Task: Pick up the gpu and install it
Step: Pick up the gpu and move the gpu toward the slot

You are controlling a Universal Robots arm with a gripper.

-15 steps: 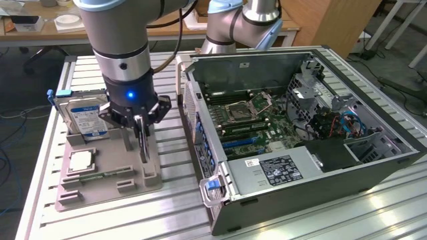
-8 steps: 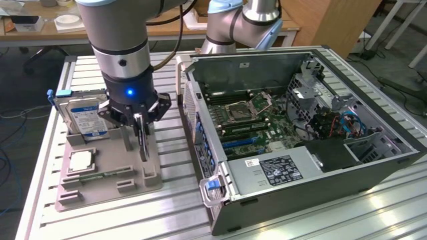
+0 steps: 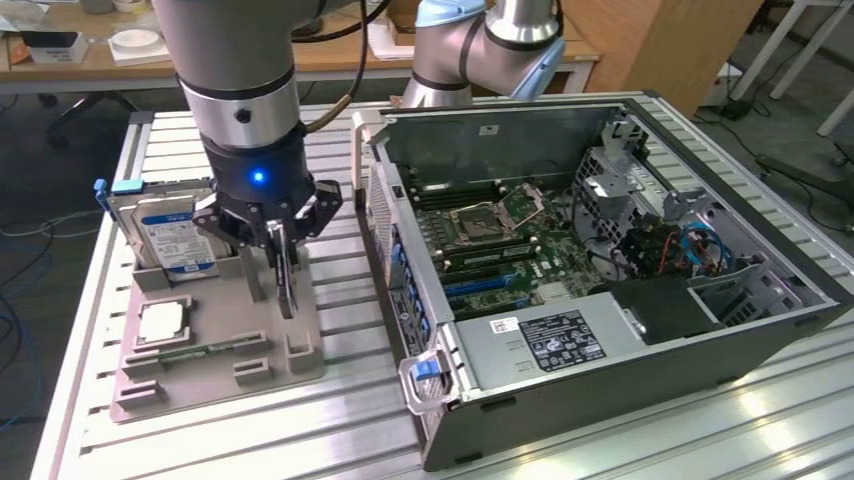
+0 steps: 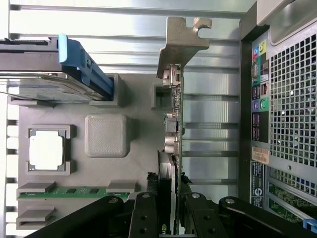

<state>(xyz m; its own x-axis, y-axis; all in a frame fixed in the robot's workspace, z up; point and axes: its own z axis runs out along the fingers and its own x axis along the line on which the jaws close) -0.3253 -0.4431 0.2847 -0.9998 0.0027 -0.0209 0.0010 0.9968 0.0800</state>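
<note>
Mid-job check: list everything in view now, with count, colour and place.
gpu: 1, green board with silvery bracket, on edge in the gripper, above the tray
hard drive: 1, silver with blue-white label, standing in the tray beside the gpu
CPU: 1, silver, in a tray pocket
memory stick: 1, green, in a tray slot
tray: 1, grey, on the table, exterior view's left
case: 1, dark, open, exterior view's right
table: 1, silver slats, under tray and case
second arm: 1, grey and light blue, behind the case
arm: 1, grey and black, above the tray
gripper: 1, black, shut on the gpu
</note>
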